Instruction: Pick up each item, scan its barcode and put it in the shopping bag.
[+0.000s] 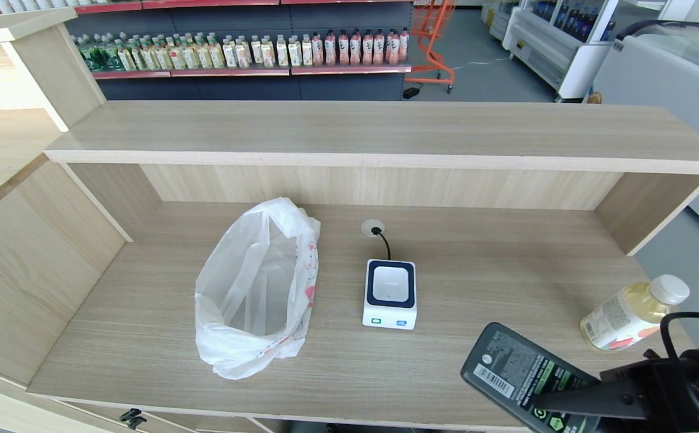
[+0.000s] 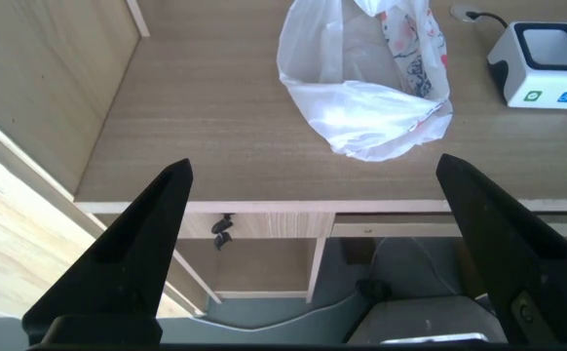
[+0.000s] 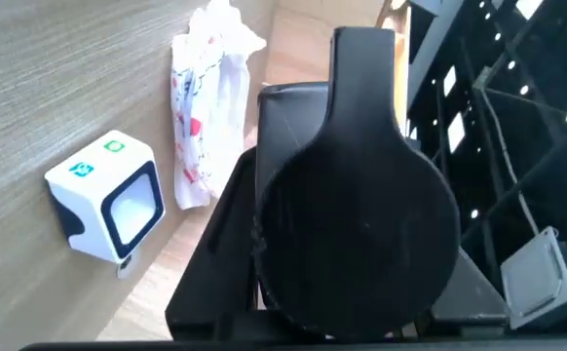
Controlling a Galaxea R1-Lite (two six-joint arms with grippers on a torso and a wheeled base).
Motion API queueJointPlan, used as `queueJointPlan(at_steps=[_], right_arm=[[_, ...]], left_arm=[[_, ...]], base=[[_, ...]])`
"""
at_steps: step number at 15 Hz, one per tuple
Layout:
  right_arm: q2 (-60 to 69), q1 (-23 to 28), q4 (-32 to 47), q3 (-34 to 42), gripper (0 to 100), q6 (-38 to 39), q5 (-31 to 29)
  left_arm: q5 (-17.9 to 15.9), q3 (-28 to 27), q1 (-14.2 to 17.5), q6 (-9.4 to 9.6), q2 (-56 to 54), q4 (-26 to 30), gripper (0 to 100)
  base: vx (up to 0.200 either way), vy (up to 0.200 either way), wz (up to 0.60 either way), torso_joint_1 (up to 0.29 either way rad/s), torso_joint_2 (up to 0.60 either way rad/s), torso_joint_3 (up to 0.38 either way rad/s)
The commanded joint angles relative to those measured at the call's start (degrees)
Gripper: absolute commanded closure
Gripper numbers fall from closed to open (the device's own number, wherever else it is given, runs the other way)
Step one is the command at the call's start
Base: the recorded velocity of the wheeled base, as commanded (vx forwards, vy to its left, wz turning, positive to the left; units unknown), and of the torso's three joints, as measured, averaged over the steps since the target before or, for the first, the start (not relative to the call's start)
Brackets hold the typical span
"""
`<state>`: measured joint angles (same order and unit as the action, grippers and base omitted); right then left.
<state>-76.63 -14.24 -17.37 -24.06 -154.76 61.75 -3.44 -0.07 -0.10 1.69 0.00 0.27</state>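
Package (image 1: 505,364) barcode-up in right gripper (image 1: 544,400), above counter's (image 1: 385,361) near edge.

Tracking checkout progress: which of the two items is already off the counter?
The black barcoded pack, clamped in the right tool; the pale-yellow bottle lies on the counter, untouched.

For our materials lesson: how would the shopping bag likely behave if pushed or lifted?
The bag looks thin and see-through, so probably light and floppy. It slumps in creases on the counter, so a push would likely crumple or slide it. Its open mouth may collapse when lifted.
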Motion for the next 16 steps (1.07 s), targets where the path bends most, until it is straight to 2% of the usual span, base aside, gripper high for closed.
queueJointPlan(at_steps=[1, 7, 11, 16], right_arm=[[-10.82, -6.24, -0.73, -2.04, 100, -4.32, 4.35], [-21.46, -7.03, -6.71, -9.60, 100, -4.50, 4.35], [-25.67, -10.63, -12.42, -10.83, 100, -4.06, 4.35], [-33.06, -17.49, -13.57, -21.46, 100, -2.74, 4.35]], left_arm=[[0.01, -0.01, 0.01, -0.02, 0.09, 0.00, 0], [0.01, -0.01, 0.01, 0.06, 0.09, 0.00, 0], [0.01, -0.01, 0.01, -0.02, 0.09, 0.00, 0], [0.01, -0.01, 0.01, 0.06, 0.09, 0.00, 0]], base=[[0.000, 0.000, 0.00, 0.000, 0.00, 0.000], [0.000, 0.000, 0.00, 0.000, 0.00, 0.000], [0.000, 0.000, 0.00, 0.000, 0.00, 0.000], [0.000, 0.000, 0.00, 0.000, 0.00, 0.000]])
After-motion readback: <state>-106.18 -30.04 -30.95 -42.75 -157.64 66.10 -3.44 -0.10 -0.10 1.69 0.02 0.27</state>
